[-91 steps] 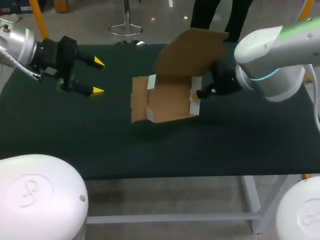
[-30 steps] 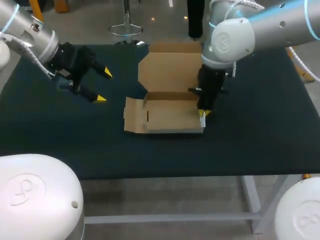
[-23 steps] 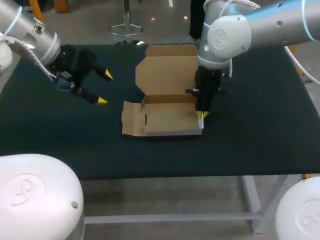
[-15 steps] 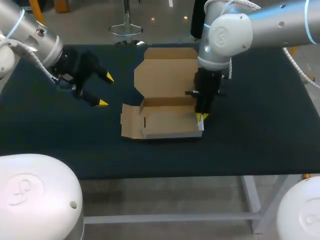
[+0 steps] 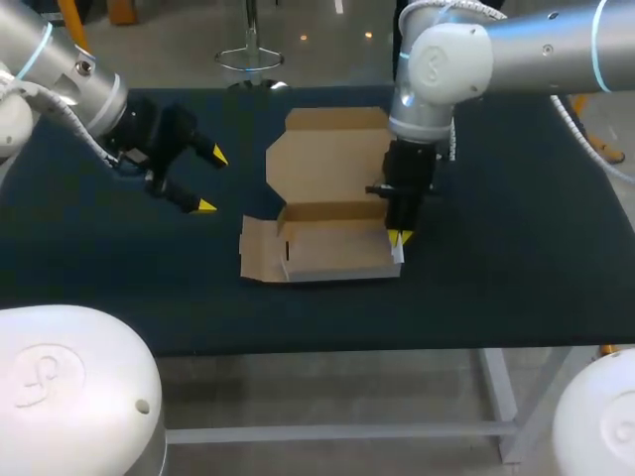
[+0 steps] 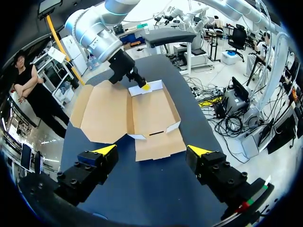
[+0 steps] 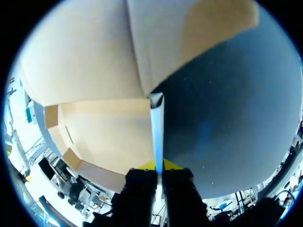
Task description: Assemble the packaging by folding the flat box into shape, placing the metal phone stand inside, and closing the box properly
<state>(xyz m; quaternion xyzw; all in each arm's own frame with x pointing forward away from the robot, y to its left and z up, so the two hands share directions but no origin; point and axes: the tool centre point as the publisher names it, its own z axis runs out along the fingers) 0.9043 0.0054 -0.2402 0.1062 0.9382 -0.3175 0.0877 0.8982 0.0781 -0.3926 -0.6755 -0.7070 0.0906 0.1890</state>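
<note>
At the middle of the dark counter [image 5: 516, 268] lies the half-folded brown cardboard box [image 5: 332, 253], lid open. The right arm's fingers [image 7: 171, 165] pinch its right wall [image 7: 156, 127] upright, likely to shape the tray; the left arm's fingers [image 5: 205, 206] hover spread, apart from the flat left flap [image 5: 256, 260].

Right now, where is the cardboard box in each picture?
Head view: cardboard box mid-table, lid open, right gripper at its side wall.
Left wrist view: cardboard box ahead of the open left gripper.
Right wrist view: cardboard box ahead of the gripper.
Shared landmark: that side wall, pinched by the right gripper.
</note>
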